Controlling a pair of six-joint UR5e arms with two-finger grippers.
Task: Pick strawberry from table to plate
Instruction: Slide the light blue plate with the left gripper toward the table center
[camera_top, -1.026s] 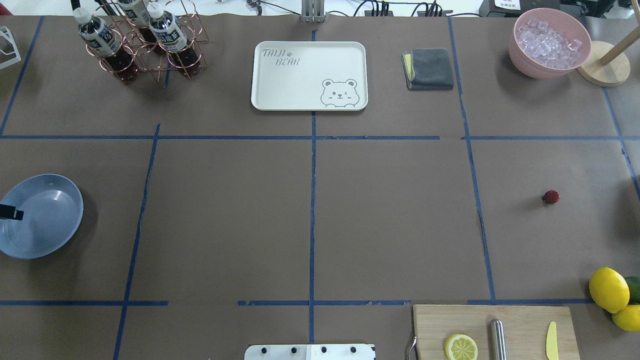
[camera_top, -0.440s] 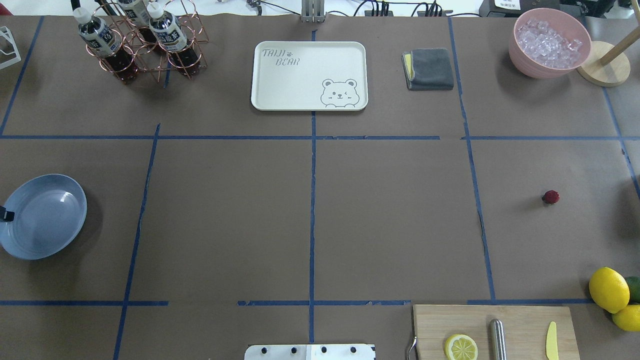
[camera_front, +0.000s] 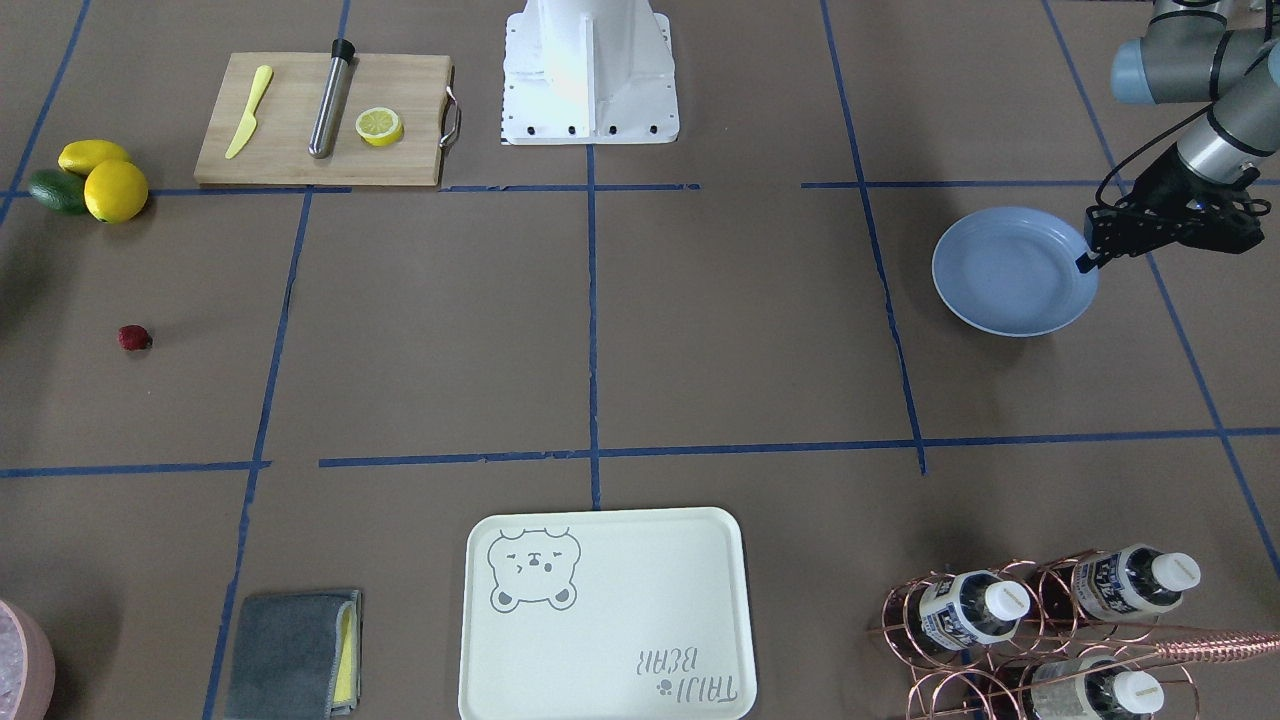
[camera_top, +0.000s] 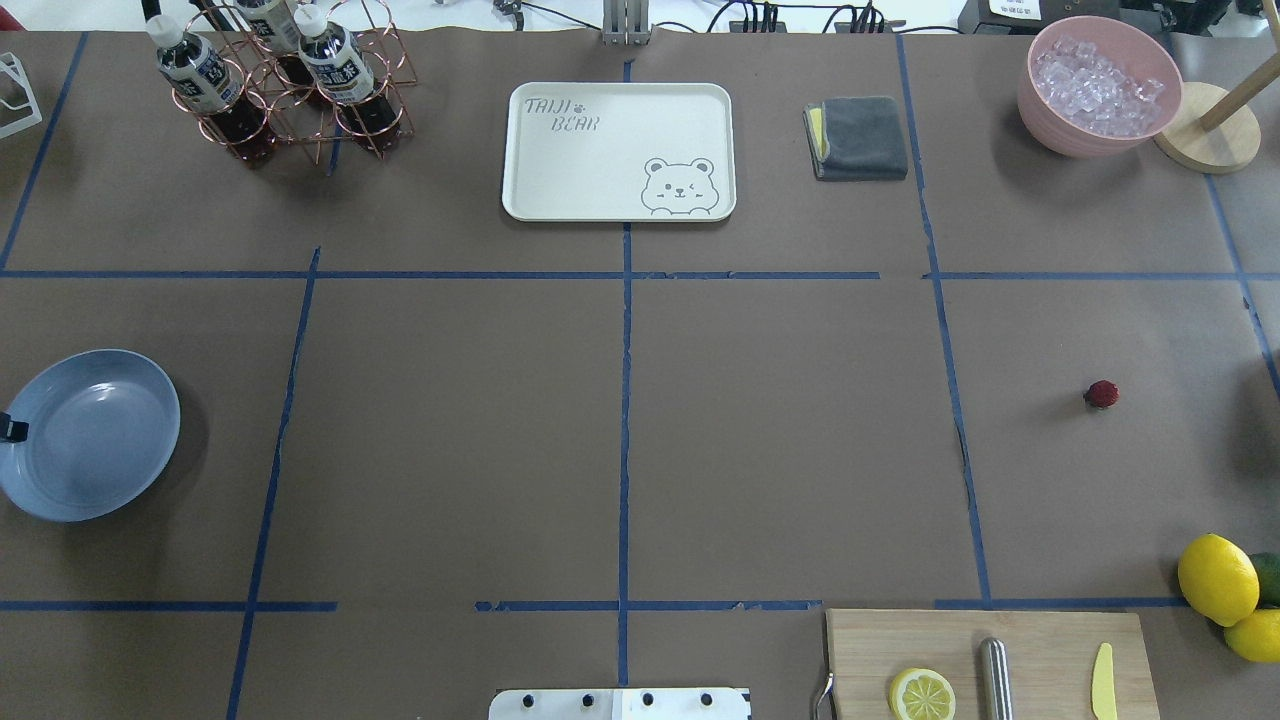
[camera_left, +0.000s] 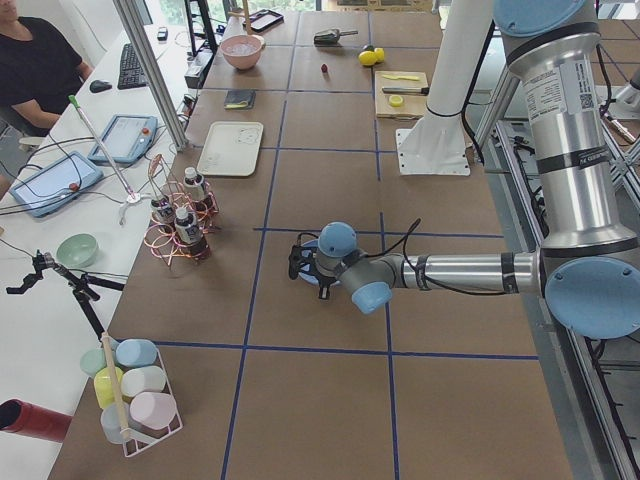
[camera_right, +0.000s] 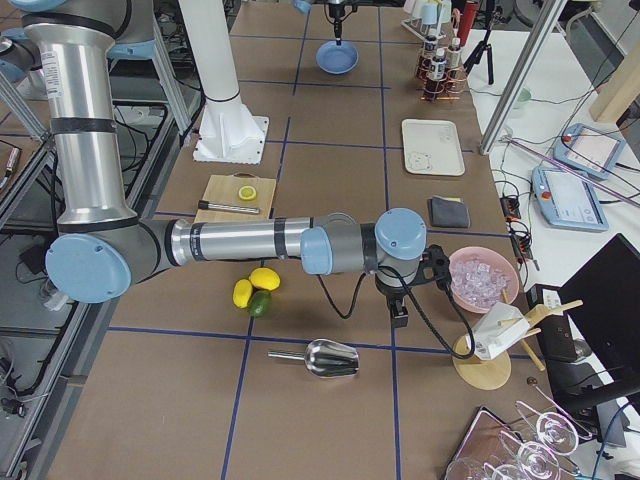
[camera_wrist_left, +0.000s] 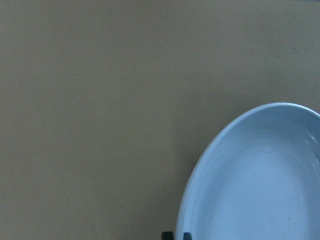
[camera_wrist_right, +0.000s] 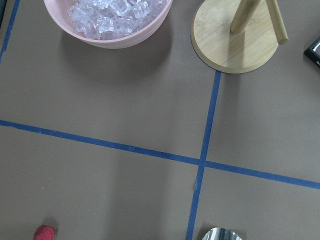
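strawberry (camera_top: 1101, 394): lying on the table (camera_top: 780, 440) on the robot's right side, inside a taped square, well apart from the plate (camera_top: 90, 440) over on the left side.
plate: held up off the brown paper, running just past the left border of the overhead view.
left gripper (camera_front: 1085, 264): reaching in at the plate's outer rim. Showing two dark fingertips (camera_wrist_left: 167, 235) close together in the wrist view, a narrow gap between them right at the rim. Clamping the rim.
right gripper (camera_right: 400, 316): hanging over the paper near the pink ice bowl (camera_top: 1100, 85), with the wrist camera catching the strawberry in its lower left corner. Fingers appearing in the side view only, so open or closed: cannot tell.
writing: reading "TAIJI BEAR" with a small paw mark on the cream tray (camera_top: 600, 150), opposite a winking bear face drawn in one corner.
bottle labels: wrapping dark bands with white characters around the bottles (camera_top: 335, 62) in the copper wire rack (camera_top: 300, 110), too small to read.
around the strawberry: lemons (camera_top: 1217, 578), cutting board (camera_top: 1040, 640) and ice bowl all sitting well apart from it.
between strawberry and plate: stretching as brown paper crossed by blue tape lines (camera_top: 625, 400), with the tray and grey cloth (camera_top: 860, 137) lying beyond, at the far side.
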